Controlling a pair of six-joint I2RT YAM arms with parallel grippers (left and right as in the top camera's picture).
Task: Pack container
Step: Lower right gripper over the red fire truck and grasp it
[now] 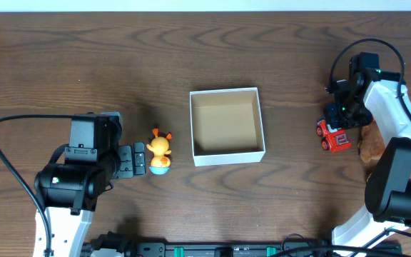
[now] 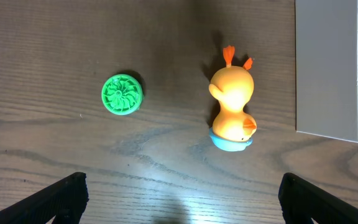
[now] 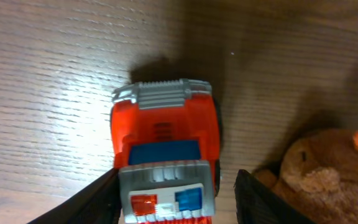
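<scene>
The container (image 1: pixel 227 155) is a white square box with a tan inside, open and empty, at mid-table; its wall shows in the left wrist view (image 2: pixel 327 68). An orange duck toy (image 1: pixel 160 151) (image 2: pixel 232 112) stands left of it. My left gripper (image 1: pixel 140 158) (image 2: pixel 182 202) is open and empty just left of the duck. A red toy truck (image 1: pixel 334 135) (image 3: pixel 166 143) sits on the table right of the box. My right gripper (image 1: pixel 340 116) (image 3: pixel 179 199) is open and straddles the truck's rear, its left finger against it and its right finger a little apart.
A green ridged disc (image 2: pixel 122 94) lies left of the duck, hidden under my left arm in the overhead view. A brown plush toy (image 1: pixel 369 143) (image 3: pixel 319 168) lies right of the truck, close to my right finger.
</scene>
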